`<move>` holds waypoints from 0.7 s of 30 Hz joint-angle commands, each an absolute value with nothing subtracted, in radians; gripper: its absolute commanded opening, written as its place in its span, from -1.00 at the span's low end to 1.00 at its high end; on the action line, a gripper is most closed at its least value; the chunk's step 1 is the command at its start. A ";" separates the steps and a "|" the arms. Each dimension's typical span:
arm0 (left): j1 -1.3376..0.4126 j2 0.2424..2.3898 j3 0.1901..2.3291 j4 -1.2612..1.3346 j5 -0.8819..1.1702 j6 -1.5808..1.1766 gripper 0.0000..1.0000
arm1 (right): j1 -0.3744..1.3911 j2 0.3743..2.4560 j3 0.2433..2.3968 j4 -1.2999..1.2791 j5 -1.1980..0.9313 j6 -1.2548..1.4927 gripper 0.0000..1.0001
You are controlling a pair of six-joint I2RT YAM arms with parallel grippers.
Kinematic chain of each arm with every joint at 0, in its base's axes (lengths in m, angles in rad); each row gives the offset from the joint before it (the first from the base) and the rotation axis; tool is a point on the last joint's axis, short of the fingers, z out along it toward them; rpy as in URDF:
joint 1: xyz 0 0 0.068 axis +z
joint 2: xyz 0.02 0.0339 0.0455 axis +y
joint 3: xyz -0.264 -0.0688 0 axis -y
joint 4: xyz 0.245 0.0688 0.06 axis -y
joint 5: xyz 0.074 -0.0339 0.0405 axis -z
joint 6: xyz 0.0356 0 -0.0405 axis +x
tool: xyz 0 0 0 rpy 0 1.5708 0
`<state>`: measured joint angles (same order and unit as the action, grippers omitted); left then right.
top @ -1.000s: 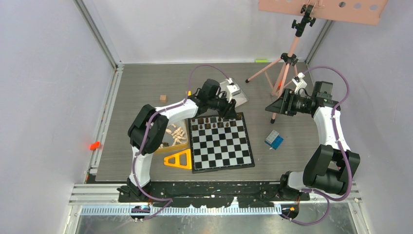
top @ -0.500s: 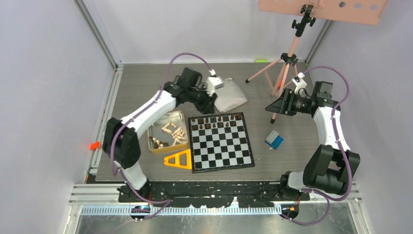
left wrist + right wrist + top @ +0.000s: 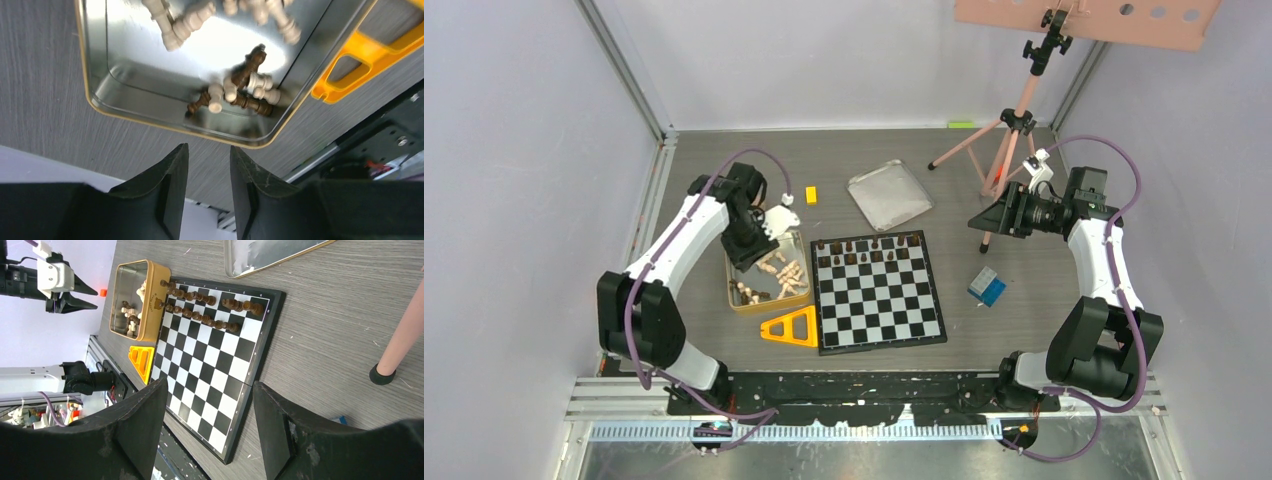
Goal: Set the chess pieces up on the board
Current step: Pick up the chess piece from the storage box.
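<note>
Toward the worktop's [image 3: 724, 170] left edge, the left fingers [image 3: 170, 190] hover slightly parted and empty just short of the gold tin [image 3: 115, 50], whose toppled chess pieces [image 3: 235, 92] lie straight ahead of their tips.

Gold tin [image 3: 125, 50] lies just beside a yellow triangle [image 3: 792, 328], silver lid [image 3: 889, 195], yellow block [image 3: 811, 195] and blue box [image 3: 987, 287] apart

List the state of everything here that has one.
Board: unfolded flat, near rows bare.
Dark pieces: upright on the board's two far rows.
Tin: open, holds loose pieces.
Lid: off, lying beyond the board.
Left pincer: open, empty, hovering by the tin.
Right pincer: open, empty, raised right of the board.
</note>
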<state>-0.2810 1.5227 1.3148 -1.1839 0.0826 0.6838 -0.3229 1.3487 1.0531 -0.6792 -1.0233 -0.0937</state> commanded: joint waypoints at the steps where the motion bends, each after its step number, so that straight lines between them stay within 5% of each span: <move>1: -0.244 1.519 1.283 -1.227 0.008 0.965 -0.23 | -0.327 1.335 1.085 -0.674 -1.051 -0.110 0.38; 21: -0.239 1.720 1.229 -1.119 0.008 1.105 -0.26 | -0.327 1.353 1.085 -0.675 -1.062 -0.109 0.38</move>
<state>-0.2436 1.7008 1.2469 -1.1526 0.0174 1.0664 -0.3229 1.3491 1.0531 -0.6815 -1.0348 -0.0963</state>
